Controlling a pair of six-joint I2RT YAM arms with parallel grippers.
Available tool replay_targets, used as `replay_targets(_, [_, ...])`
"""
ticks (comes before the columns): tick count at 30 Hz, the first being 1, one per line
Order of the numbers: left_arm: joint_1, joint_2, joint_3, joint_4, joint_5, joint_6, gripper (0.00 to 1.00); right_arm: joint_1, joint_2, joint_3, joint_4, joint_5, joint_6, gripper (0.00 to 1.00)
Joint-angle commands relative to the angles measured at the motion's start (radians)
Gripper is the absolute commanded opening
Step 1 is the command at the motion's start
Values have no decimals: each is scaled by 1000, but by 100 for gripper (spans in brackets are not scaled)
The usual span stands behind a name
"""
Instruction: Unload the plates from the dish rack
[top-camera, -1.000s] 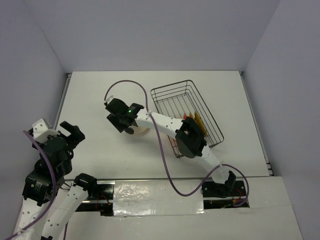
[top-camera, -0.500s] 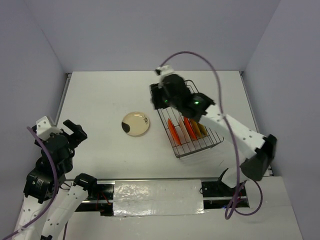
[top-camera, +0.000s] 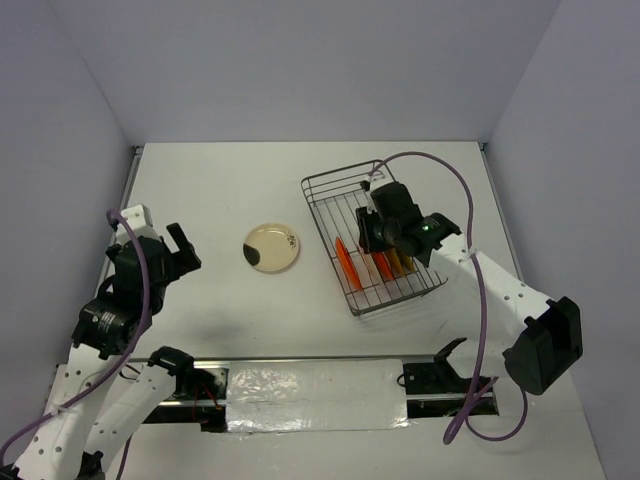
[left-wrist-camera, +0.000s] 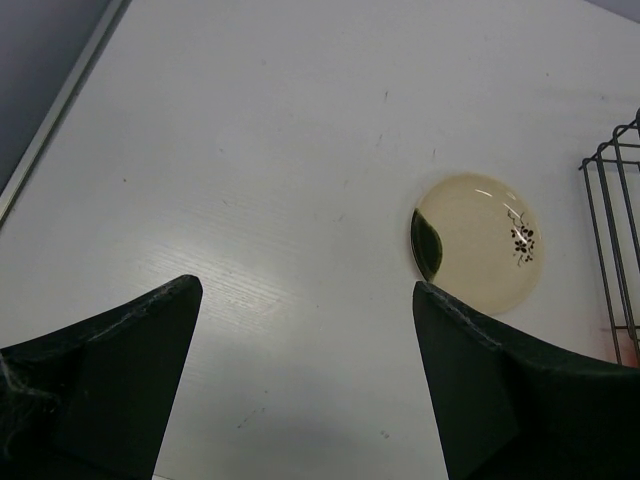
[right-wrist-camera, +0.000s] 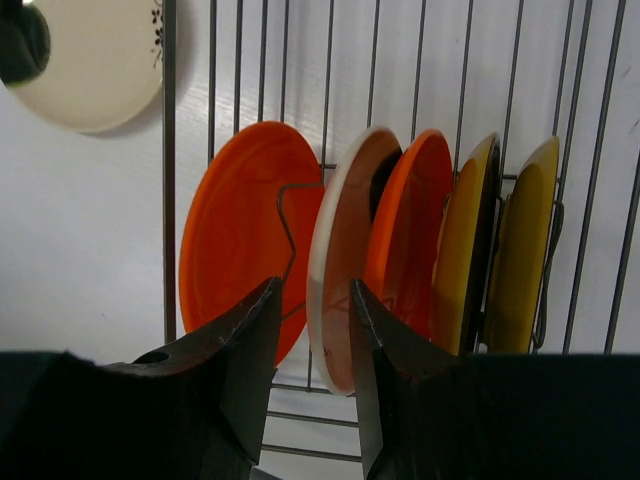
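Over the dish rack the right gripper is seen set low, its jaws narrow and placed either side of the rim of a cream-rimmed plate that stands on edge; whether the pads are pressed onto that rim cannot be told. That plate is flanked by an orange plate on one side and, very close on the other, a second orange plate, with two olive-yellow plates further along. One cream plate with a dark patch is already laid flat on the surface, apart from the rack, and the left gripper is held wide and empty off to the side of it. Trouble could be expected here: a finger could be wedged against the second orange plate, so that two are lifted or one is tipped; the glossy rim could be let slip from so thin a pinch; the bent wire divider could be caught and the whole rack dragged up. The lower edges of the plates are hidden behind the fingers, the overhead view is blocked by the gripper itself, and the face of the chosen plate cannot be made out
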Motion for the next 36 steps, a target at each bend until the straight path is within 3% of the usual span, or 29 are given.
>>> replay_targets(1, [-2, 15, -2, 56, 46, 35, 99, -7, -67, -31, 17, -55, -10, 41])
replay_targets(13, [-5, 42, -5, 63, 69, 46, 100, -12, -33, -105, 54, -50, -6, 39])
replay_targets(14, [-5, 42, -5, 63, 71, 46, 100, -10, -29, -104, 54, -48, -6, 37])
replay_targets(17, [-5, 41, -7, 65, 74, 46, 99, -10, -32, -91, 51, -36, 4, 17])
replay_targets(25, [-8, 45, -7, 66, 78, 49, 99, -10, -143, -16, 5, -33, 29, 0])
replay_targets(30, [-8, 42, -7, 68, 77, 48, 100, -10, -233, 83, -23, -91, 44, 0])
replay_targets(36, [-8, 24, -2, 56, 48, 35, 99, 13, -268, 241, 6, -341, 55, 0])
